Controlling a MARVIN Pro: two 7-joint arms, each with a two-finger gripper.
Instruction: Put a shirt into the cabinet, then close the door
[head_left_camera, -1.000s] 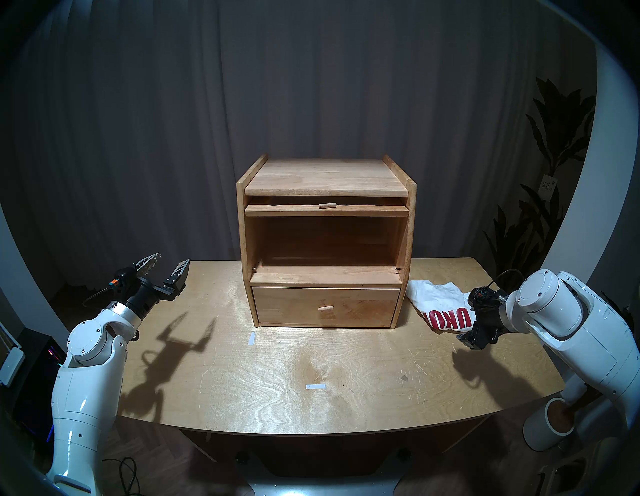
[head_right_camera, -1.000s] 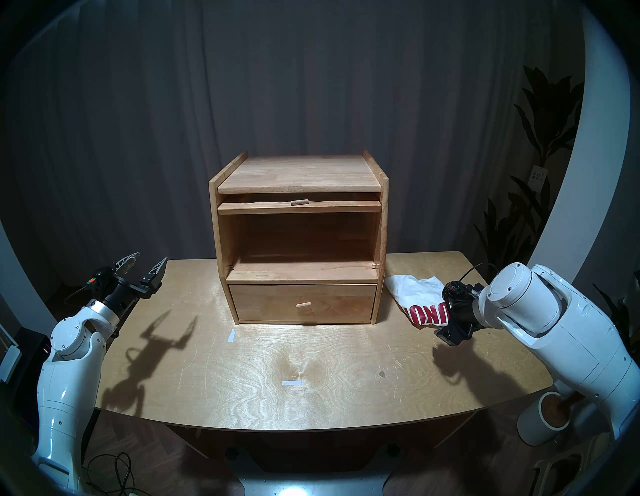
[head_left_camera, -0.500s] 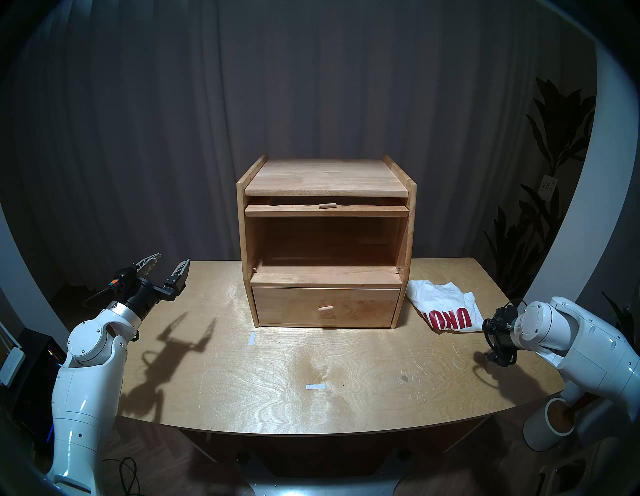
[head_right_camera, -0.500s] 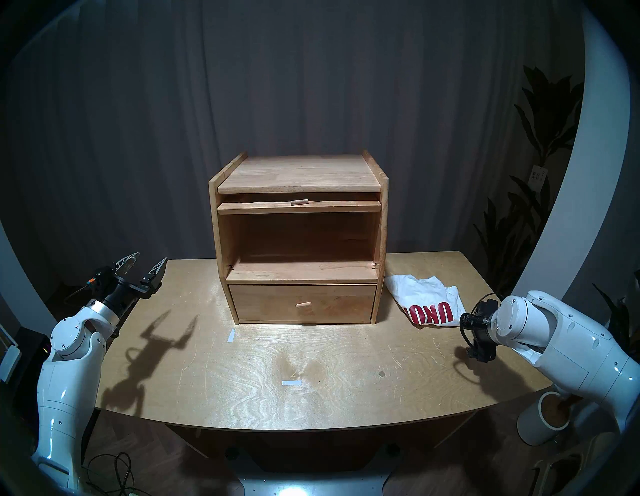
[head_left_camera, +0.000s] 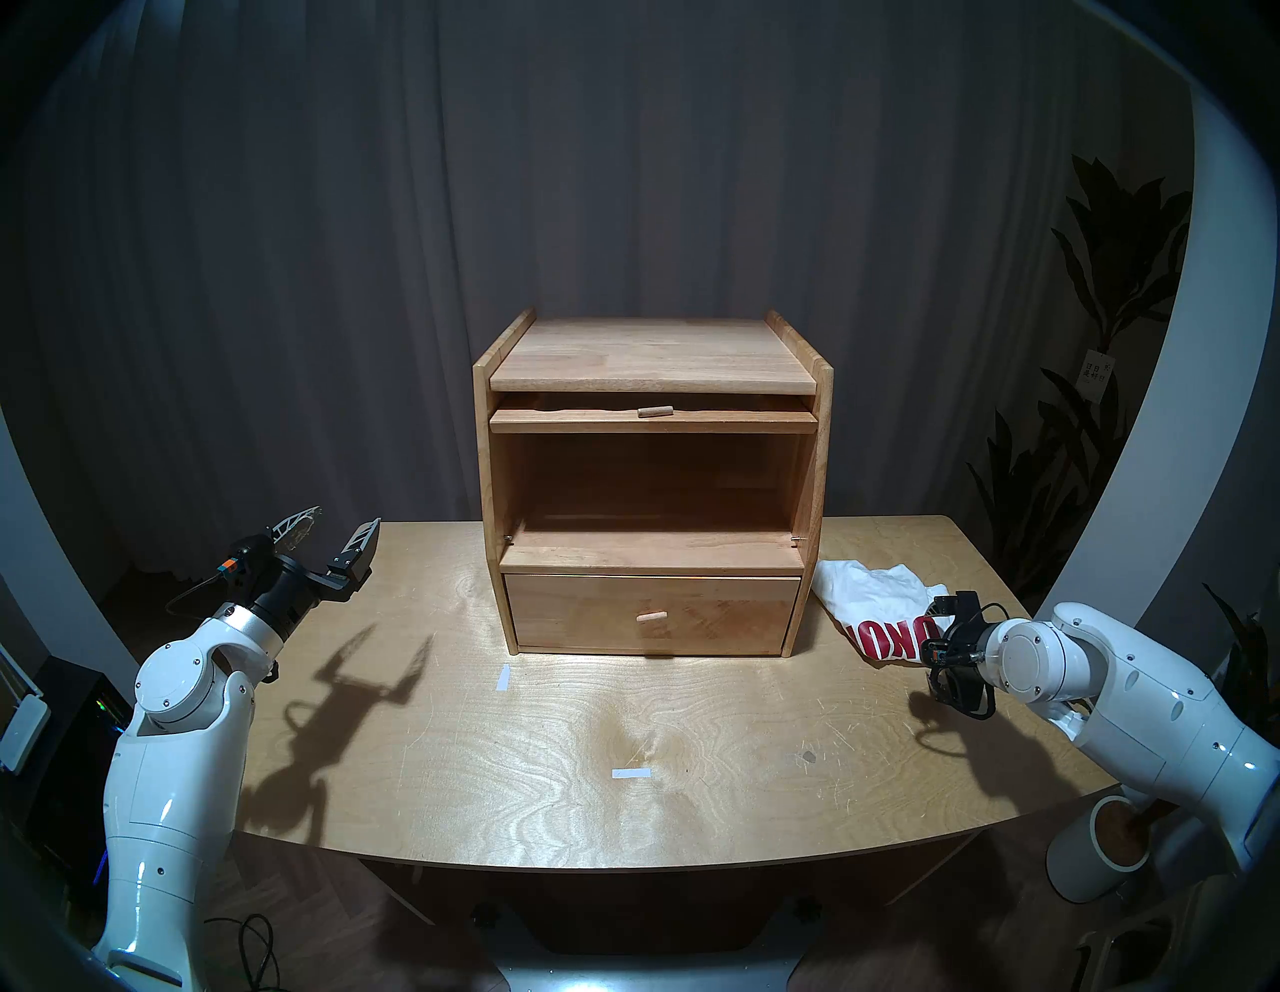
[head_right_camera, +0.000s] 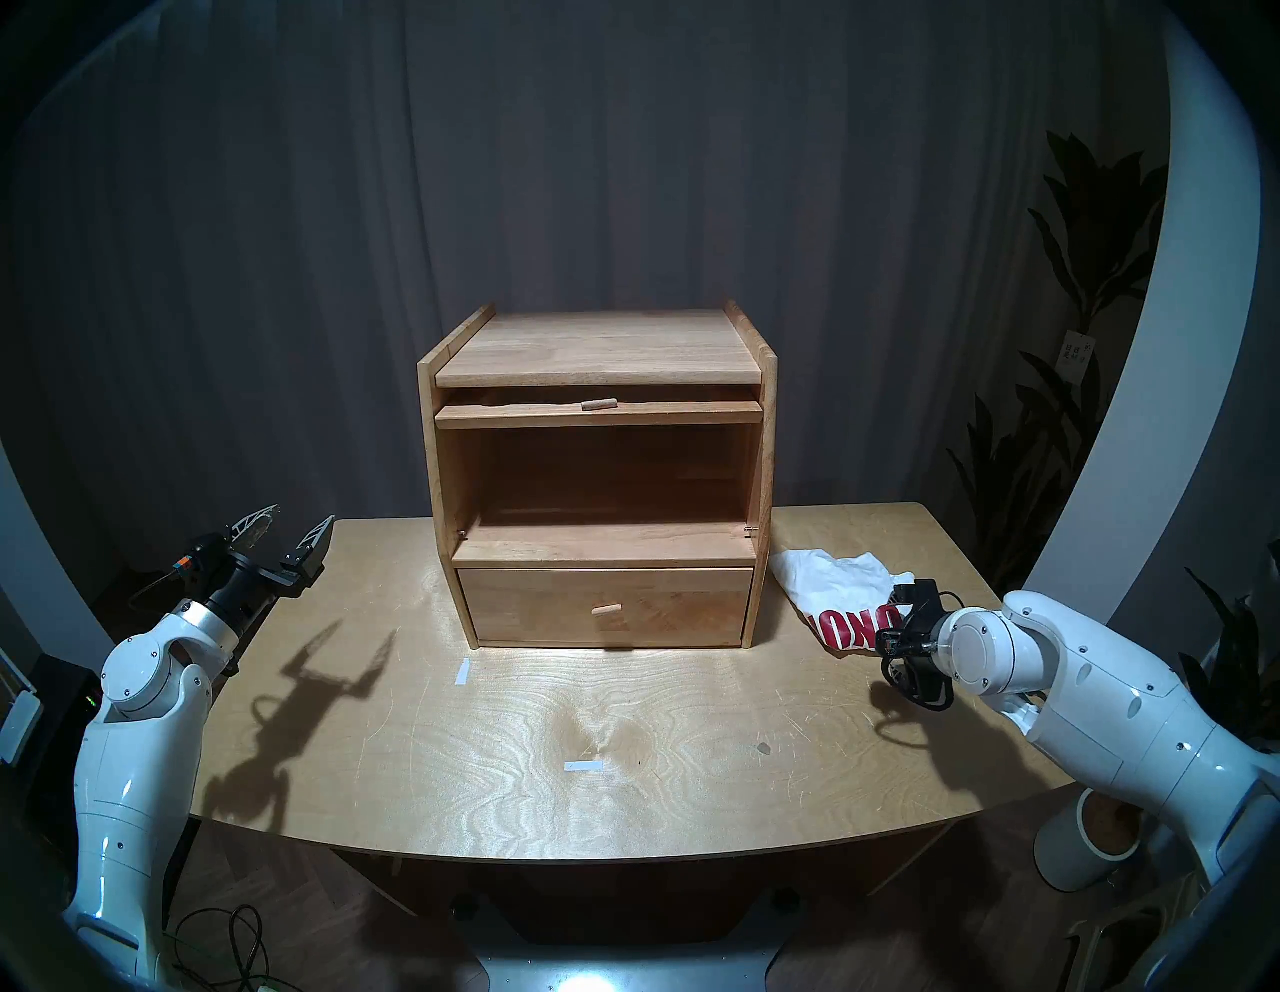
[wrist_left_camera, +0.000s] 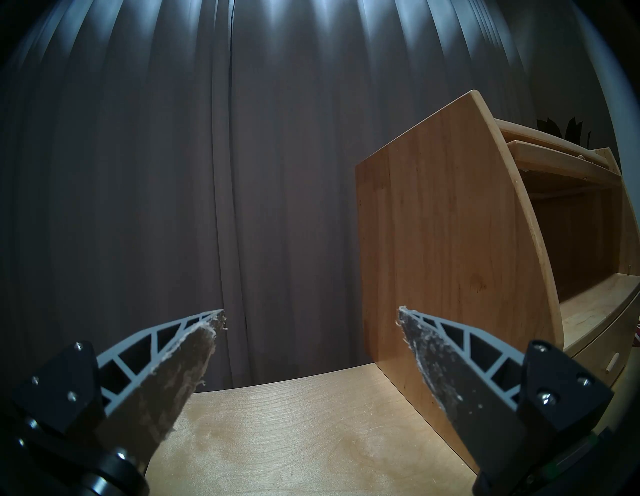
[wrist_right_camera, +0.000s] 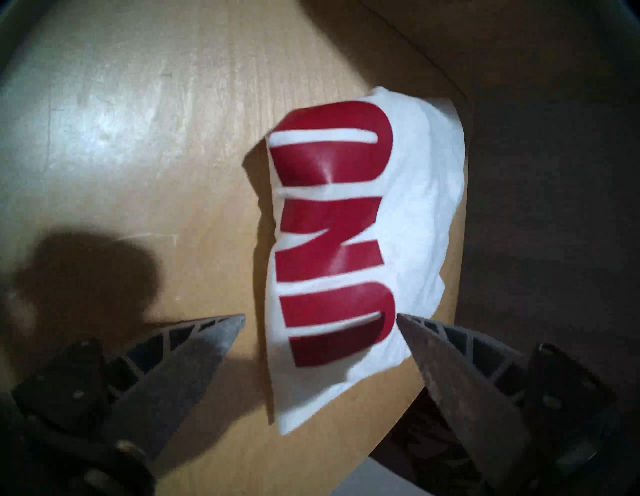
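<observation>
The wooden cabinet (head_left_camera: 651, 360) stands mid-table, its side panel (wrist_left_camera: 450, 225) filling the right of the left wrist view. The door (head_left_camera: 651, 420) lies flat, slid in under the top, with its peg handle facing out. The upper compartment is open and empty. A crumpled white shirt (head_left_camera: 873, 603) with red letters lies on the table right of the cabinet. My right gripper (wrist_right_camera: 320, 316) hovers open above the shirt (wrist_right_camera: 346, 225), one finger on each side of its near end, touching nothing. My left gripper (head_left_camera: 346, 516) is open and empty above the far left corner.
The drawer (head_left_camera: 651, 613) below the compartment is pushed in. Two white tape marks (head_left_camera: 503, 677) (head_left_camera: 632, 773) lie on the table (head_left_camera: 623, 817). A white cylinder (head_left_camera: 1101, 852) stands on the floor by the front right corner. A plant (head_left_camera: 1108, 277) is at the right and a dark curtain hangs behind.
My right arm pulled back toward the table's right edge, then came back over the shirt's end with the wrist turned. The shirt, the cabinet and the left arm have not moved.
</observation>
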